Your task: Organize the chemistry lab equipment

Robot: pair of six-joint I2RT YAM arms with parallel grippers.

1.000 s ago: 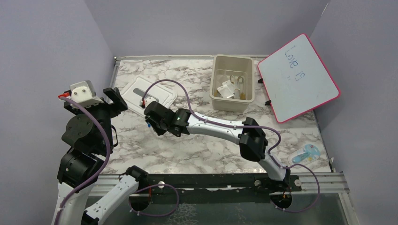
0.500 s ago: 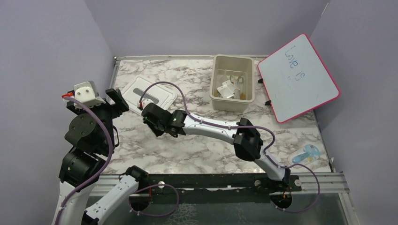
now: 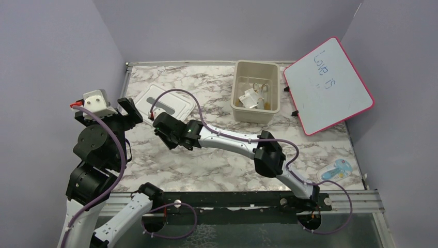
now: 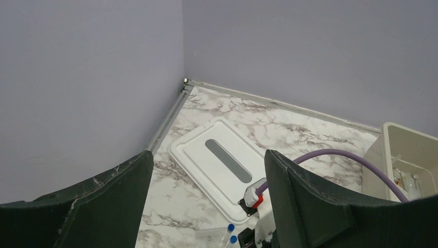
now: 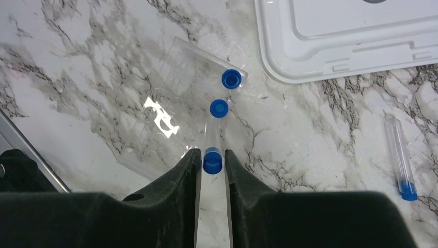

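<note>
In the right wrist view a thin clear tube's blue cap (image 5: 212, 160) lies between the tips of my right gripper (image 5: 212, 155). The jaws stand narrowly open, with a sliver of table showing beside the cap. Just beyond lie two more blue-capped tubes (image 5: 219, 108) in a clear plastic rack (image 5: 165, 119). A fourth tube (image 5: 400, 160) lies alone to the right. From above, the right gripper (image 3: 161, 126) is low over the table, near the white lid (image 3: 168, 103). My left gripper (image 3: 124, 107) is raised at the left, wide open with nothing in it.
The beige tub (image 3: 256, 63) at the back holds several small packets (image 3: 252, 96). A pink-framed whiteboard (image 3: 328, 85) leans at the back right. A clear packet with blue pieces (image 3: 338, 169) lies at the front right edge. The walls close in on the left and right.
My right arm has shifted only a little, and its jaws have parted slightly. The left arm has barely shifted.
</note>
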